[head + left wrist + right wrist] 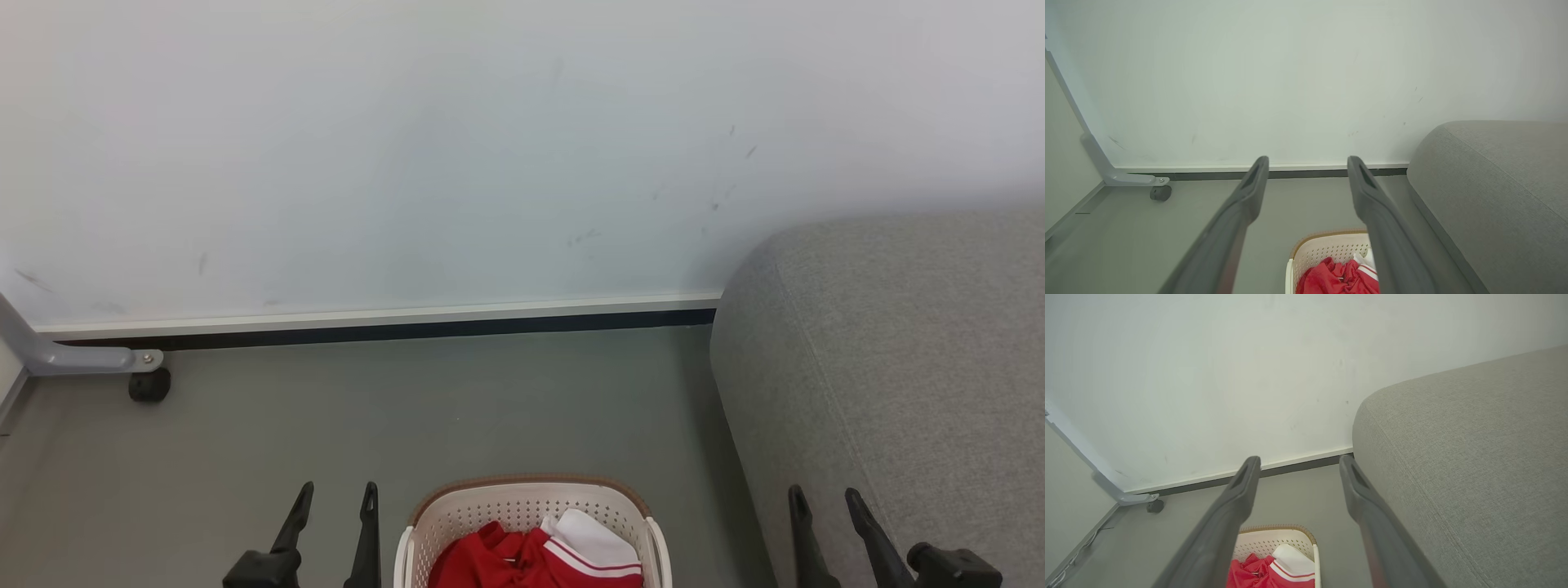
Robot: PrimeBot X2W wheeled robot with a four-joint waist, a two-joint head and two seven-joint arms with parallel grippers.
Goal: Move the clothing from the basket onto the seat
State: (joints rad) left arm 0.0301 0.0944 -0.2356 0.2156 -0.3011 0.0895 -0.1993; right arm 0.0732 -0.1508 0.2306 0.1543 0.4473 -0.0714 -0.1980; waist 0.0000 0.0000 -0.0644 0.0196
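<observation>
The red and white clothing (531, 559) lies bunched in the laundry basket (522, 500), which sits on the floor (408, 408) near the grey sofa (898, 367). The clothing looks soft, light and floppy, so pinching a raised red fold should work best. The left gripper (340, 487) and the right gripper (824, 492) are both wide open and hold nothing. The basket's rim is the edge to lift over. The sofa top looks roomy.

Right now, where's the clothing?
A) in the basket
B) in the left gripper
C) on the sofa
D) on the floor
A: the red clothing lies inside the basket, which stands apart from the sofa; the left gripper and right gripper are open and hold nothing.
</observation>
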